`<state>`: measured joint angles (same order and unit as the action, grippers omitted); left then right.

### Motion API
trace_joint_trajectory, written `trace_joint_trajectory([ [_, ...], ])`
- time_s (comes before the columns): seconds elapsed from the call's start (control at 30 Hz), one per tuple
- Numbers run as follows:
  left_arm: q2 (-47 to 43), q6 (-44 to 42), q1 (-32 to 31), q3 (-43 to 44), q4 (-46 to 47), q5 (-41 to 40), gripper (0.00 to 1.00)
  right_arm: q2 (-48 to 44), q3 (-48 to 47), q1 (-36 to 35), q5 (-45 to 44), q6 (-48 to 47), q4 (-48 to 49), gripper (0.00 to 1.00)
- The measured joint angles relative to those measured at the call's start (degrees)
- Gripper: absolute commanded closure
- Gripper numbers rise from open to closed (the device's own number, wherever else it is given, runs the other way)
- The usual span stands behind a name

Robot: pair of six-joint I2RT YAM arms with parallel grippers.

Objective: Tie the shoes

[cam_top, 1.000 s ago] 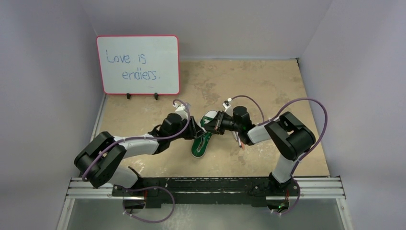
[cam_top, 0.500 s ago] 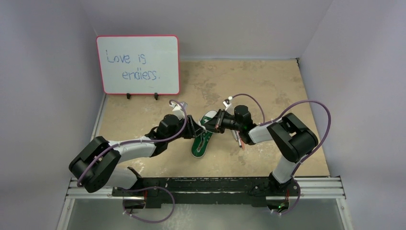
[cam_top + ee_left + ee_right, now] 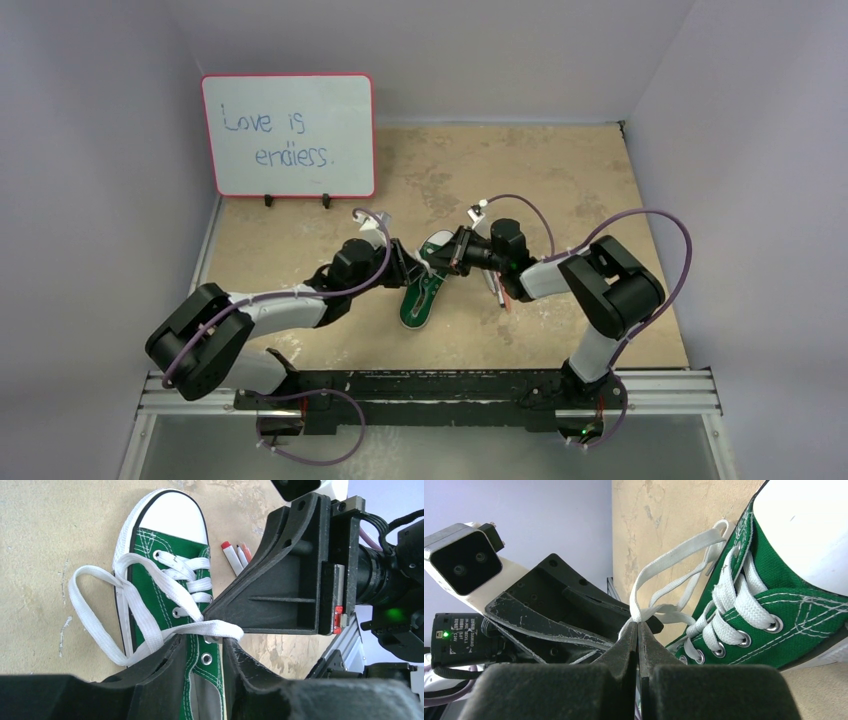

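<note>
Right gripper [image 3: 638,628]: jaws pressed together, pinching the white lace [image 3: 674,555]. Left gripper [image 3: 202,652]: jaws spread, held above the shoe with that lace looped around them. The green sneaker [image 3: 421,296] lies on the counter [image 3: 560,180] between the 2 arms (1 loop trails sideways), with pens [image 3: 236,558] near its toe.

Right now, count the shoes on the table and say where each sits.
1. The green sneaker lies mid-table between the left end effector and the right end effector, which pinches its white lace. No second shoe shows, but part of the scene is hidden.
</note>
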<state>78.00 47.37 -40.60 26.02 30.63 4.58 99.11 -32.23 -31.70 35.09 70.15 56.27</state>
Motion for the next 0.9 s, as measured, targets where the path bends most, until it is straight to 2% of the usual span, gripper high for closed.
trace_joint_trajectory([
  [0.2, 2.4, 0.0, 0.0, 0.0, 3.1, -0.6, 0.61, 0.0, 0.0, 0.4, -0.5, 0.5, 0.5, 1.00],
  [0.37, 4.2, 0.1, 0.0, -1.8, 9.6, -0.5, 0.62, 0.1, 0.0, 0.5, -0.6, 1.0, 1.5, 1.00],
  [0.5, 4.8, 0.2, 0.0, -3.6, 14.5, -0.5, 0.73, 0.7, 0.0, 0.5, -0.2, 1.9, 2.9, 1.00],
  [0.63, 5.2, 0.0, -0.1, -3.8, 16.7, 0.0, 0.94, 1.6, 0.0, 0.5, -0.1, 2.6, 4.6, 1.00],
  [0.73, 5.5, 0.0, -0.3, -3.8, 17.6, 0.1, 1.00, 2.0, 0.0, 0.6, 0.0, 3.0, 5.3, 1.00],
  [0.9, 4.7, 0.0, -0.4, -4.0, 16.7, 0.1, 1.00, 2.1, 0.1, 0.7, 0.2, 3.3, 5.5, 1.00],
])
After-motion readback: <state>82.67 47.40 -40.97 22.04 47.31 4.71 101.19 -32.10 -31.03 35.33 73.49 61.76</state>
